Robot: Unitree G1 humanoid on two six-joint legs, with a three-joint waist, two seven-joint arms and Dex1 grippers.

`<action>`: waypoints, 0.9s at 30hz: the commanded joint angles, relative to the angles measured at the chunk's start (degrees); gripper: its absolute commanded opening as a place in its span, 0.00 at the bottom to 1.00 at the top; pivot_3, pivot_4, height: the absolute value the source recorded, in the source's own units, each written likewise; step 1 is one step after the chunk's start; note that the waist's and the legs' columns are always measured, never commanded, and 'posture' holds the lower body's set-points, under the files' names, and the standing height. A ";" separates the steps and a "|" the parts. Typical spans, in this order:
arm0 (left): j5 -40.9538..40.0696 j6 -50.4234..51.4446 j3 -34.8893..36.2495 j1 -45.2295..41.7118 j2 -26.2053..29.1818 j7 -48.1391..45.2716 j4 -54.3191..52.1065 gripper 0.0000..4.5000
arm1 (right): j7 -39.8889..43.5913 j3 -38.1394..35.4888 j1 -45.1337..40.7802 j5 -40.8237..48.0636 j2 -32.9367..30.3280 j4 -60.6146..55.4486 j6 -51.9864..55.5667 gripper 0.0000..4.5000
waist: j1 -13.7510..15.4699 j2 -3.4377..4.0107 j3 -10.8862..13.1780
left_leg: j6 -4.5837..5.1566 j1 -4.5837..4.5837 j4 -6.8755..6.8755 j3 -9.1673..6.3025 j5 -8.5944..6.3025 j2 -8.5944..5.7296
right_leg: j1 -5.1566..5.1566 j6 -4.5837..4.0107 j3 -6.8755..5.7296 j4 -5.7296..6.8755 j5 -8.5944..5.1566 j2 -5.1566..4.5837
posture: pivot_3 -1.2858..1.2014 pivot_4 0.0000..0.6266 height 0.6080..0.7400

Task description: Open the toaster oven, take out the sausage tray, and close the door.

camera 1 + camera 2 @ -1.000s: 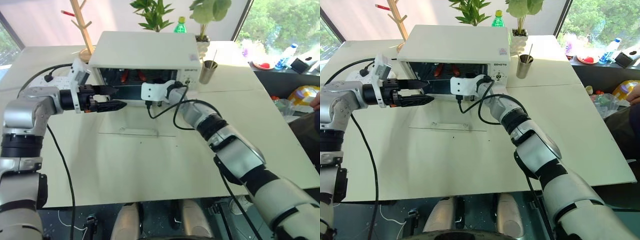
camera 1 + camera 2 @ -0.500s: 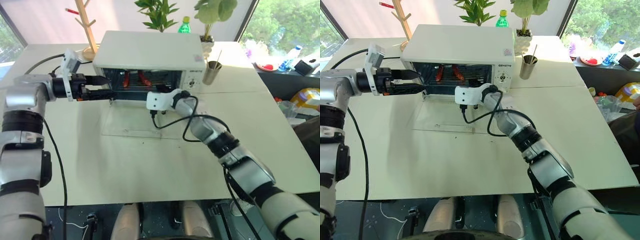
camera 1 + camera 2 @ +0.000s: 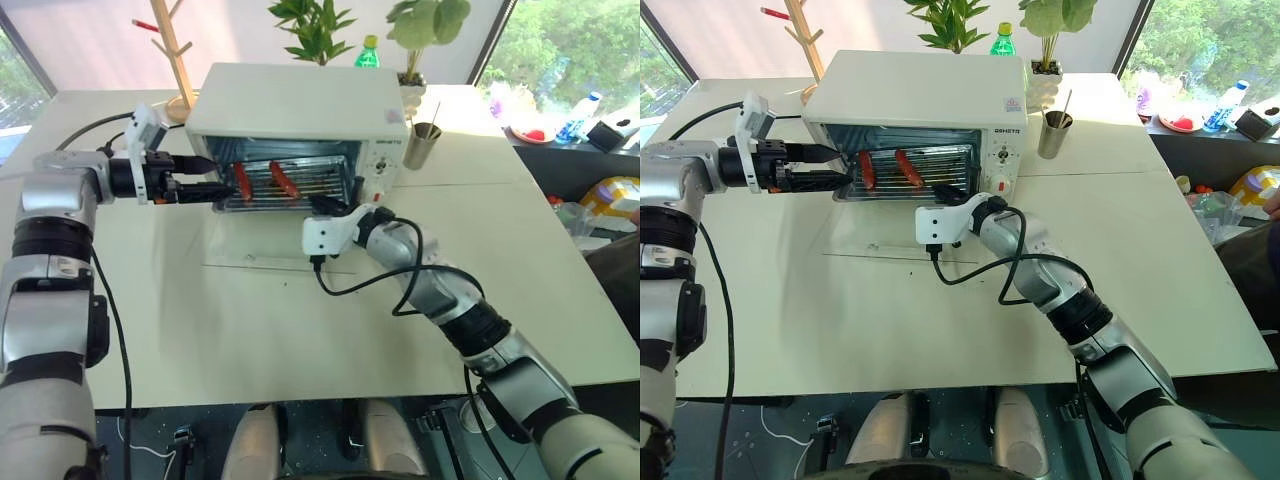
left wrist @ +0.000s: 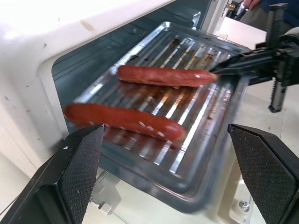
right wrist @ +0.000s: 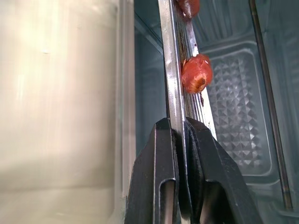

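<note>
Hovering at the left end of the tray (image 3: 283, 190), the left gripper (image 3: 213, 188) has its fingers spread wide apart. The tray, carrying two sausages (image 3: 283, 180), sticks partway out of the white oven (image 3: 300, 105), whose glass door (image 3: 270, 245) lies flat on the table (image 3: 560, 300). The right gripper (image 3: 322, 205) is clamped on the tray's front rim.

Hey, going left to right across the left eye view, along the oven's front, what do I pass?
left gripper → sausage tray → toaster oven control panel → metal cup
</note>
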 commanded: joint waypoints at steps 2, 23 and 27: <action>0.58 -0.76 1.59 -2.09 0.28 0.26 0.26 1.00 | 0.27 -2.42 1.56 0.40 -1.14 -2.31 0.35 0.02 | 0.05 -0.01 0.00 | 0.00 0.00 0.00 0.00 0.00 0.00 | 0.00 0.00 0.00 -0.01 0.00 0.00 | 0.52 0.24 0.82; 0.25 1.45 2.83 -3.07 0.67 -1.13 -0.26 1.00 | -0.08 -8.40 14.00 2.91 -11.37 -16.01 -9.13 0.02 | 1.33 -0.07 0.05 | 0.00 -0.10 0.00 -0.02 0.00 -0.01 | -0.01 0.01 -0.03 -0.10 0.00 -0.01 | 0.52 0.24 0.82; -1.87 6.73 4.85 -0.46 2.52 -1.82 -6.23 1.00 | -2.12 -8.46 14.51 1.51 -13.00 -15.06 -12.97 0.02 | 1.25 -0.13 0.10 | 0.00 -0.14 0.01 -0.02 0.00 -0.01 | -0.04 0.01 -0.03 -0.13 0.00 -0.01 | 0.52 0.24 0.82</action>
